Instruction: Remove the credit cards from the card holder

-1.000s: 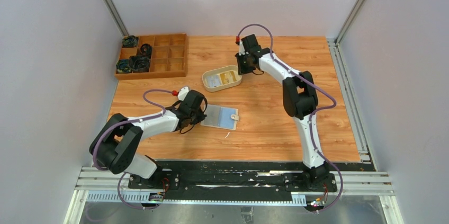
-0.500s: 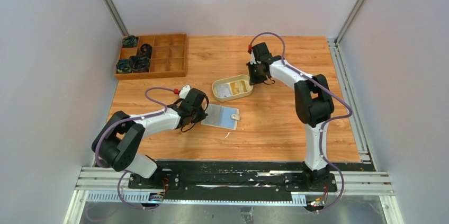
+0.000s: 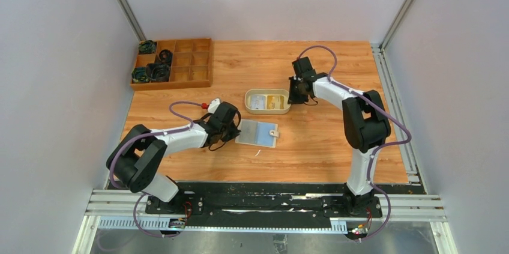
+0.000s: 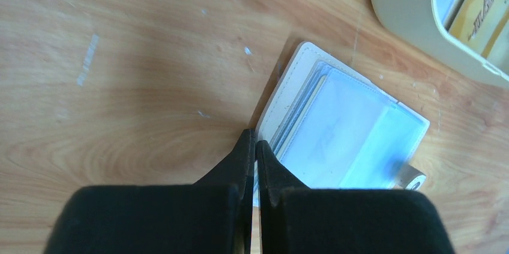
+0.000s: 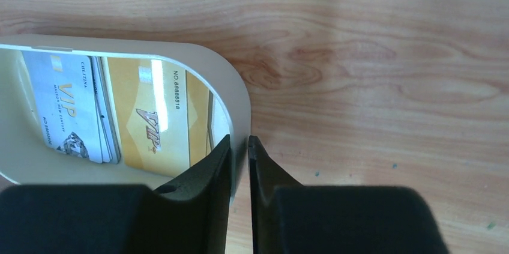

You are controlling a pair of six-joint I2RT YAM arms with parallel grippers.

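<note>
right hand (image 5: 239, 145) pinches the rim of the tray (image 5: 237, 93), which it has dragged right and nearer over the last second; white card (image 5: 63, 107) and yellow card (image 5: 153, 120) lie inside it. left hand (image 4: 253, 146) pressed together on the edge of the open wallet (image 4: 351, 131), which slid slightly right on the table (image 3: 312, 140). cards look out already, task likely near done

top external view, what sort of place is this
Most likely a robotics lab work cell: a wooden tabletop boxed in by pale walls and aluminium framing, the left arm and right arm bolted to a rail at its near edge, and a compartment box of small parts.
</note>
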